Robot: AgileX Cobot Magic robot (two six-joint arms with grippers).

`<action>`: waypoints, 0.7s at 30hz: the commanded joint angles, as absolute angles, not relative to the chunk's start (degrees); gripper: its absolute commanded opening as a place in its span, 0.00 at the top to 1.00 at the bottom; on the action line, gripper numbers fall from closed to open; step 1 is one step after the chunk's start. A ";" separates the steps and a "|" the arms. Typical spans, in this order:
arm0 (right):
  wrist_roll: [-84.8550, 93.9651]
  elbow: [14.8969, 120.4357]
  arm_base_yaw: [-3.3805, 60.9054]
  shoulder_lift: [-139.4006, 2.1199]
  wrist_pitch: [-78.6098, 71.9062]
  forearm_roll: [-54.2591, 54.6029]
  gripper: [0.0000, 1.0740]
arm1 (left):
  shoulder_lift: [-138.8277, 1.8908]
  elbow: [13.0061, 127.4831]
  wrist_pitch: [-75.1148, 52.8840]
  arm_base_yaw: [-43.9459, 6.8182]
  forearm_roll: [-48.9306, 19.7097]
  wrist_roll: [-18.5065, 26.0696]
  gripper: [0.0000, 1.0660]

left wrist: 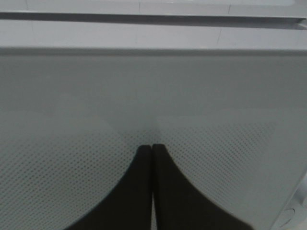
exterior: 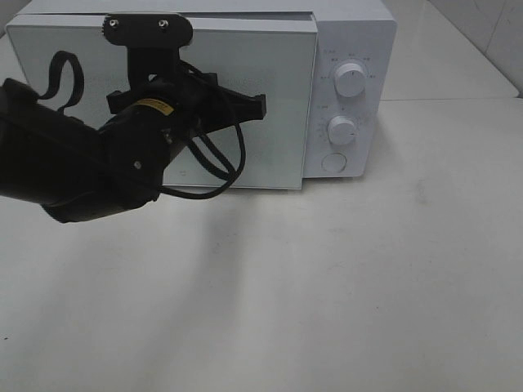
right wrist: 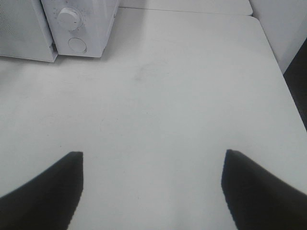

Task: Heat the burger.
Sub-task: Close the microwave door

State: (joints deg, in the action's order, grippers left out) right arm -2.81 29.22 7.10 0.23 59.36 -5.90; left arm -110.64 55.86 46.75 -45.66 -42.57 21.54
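Starting at the left of the high view: the left arm comes in big and black from the left edge, filling the upper left of the frame, with a black cable looping off its wrist. It is right up against the microwave, in front of the pale door. On the wrist camera the left gripper has its two dark fingers pressed flat together with nothing between them, and the tips point straight at the dotted mesh of the door. I cannot tell whether they actually touch it.

Moving right across the high view, the control panel sits beside the door: upper knob, lower knob, and a round button at the bottom of the panel. The white table takes up the whole lower half of the frame.

Over to the right arm, which shows on its own wrist camera only. The right gripper hangs above the table with its jaws spread wide apart and nothing between them; the microwave's panel corner sits in the upper left of that frame, well apart from the fingertips.

And the burger — no view shows it, so I cannot tell where it is.
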 commanded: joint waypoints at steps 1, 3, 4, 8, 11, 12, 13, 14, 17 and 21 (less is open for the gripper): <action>-2.58 28.99 6.70 1.72 58.96 -5.84 0.29 | -111.67 57.81 45.78 -45.89 -43.54 22.98 1.00; -2.58 28.99 6.70 1.72 58.96 -5.84 0.29 | -112.64 59.24 45.09 -45.89 -44.23 23.55 1.00; -2.58 28.99 6.70 1.72 58.96 -5.84 0.29 | -112.64 59.24 45.09 -45.89 -44.23 23.55 1.00; -2.58 28.99 6.82 1.72 58.96 -5.84 0.29 | -113.96 61.19 45.15 -45.84 -45.72 24.58 1.00; -2.58 28.99 6.82 1.72 58.96 -5.84 0.29 | -114.59 62.62 45.32 -45.61 -46.41 26.13 1.00; -2.58 28.99 6.82 1.72 58.96 -5.84 0.29 | -114.59 62.62 45.32 -45.61 -46.41 26.13 1.00; -2.58 28.99 6.82 1.72 58.96 -5.84 0.29 | -115.28 63.83 44.92 -45.09 -46.93 26.59 1.00; -2.58 28.99 6.82 1.72 58.96 -5.84 0.29 | -115.28 63.83 44.92 -45.09 -46.93 26.59 1.00; -2.58 28.99 6.88 1.72 58.96 -5.84 0.29 | -116.02 65.78 43.37 -43.60 -47.44 26.59 1.00; -2.64 28.99 6.88 1.72 58.96 -5.79 0.29 | -116.31 67.78 42.63 -42.46 -47.33 26.59 1.00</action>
